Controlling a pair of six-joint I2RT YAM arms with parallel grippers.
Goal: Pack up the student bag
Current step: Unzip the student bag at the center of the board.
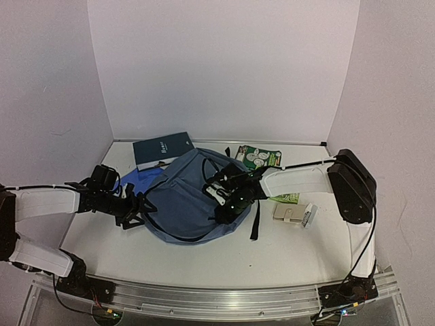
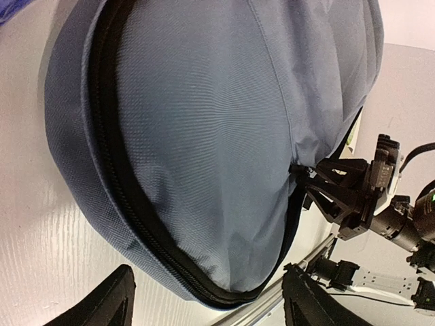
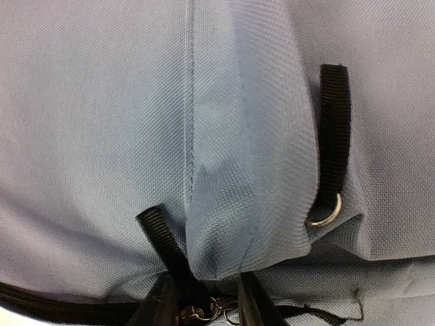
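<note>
Backpack: a large slate-blue fabric backpack (image 1: 180, 204) with black zippers lies flat in the middle of the white table (image 1: 272, 251), between the two arms.
Left gripper: the left gripper (image 1: 134, 209) sits at the bag's left edge with its jaws spread wide and nothing held. In its wrist view the black fingertips (image 2: 102, 305) stand on either side of the rounded, zippered rim.
Right gripper: the right gripper (image 1: 223, 198) rests on top of the bag, right of its middle. Its jaws are drawn nearly together around a raised fold of cloth and the metal zipper pulls (image 3: 211, 309). It seems to pinch them, though the contact sits at the very bottom of its wrist view.
Strap loop: a black webbing loop with a metal ring (image 3: 326, 216) lies just right of that fold.
Behind the bag: a dark navy book (image 1: 162, 149) is at the far left and a green packet printed with white circles (image 1: 259, 157) at the far right.
Left of the bag: a bright-blue flat item (image 1: 136, 180) pokes out from under it.
Right of the bag: a tan flat card (image 1: 289, 213) lies apart from it.
</note>
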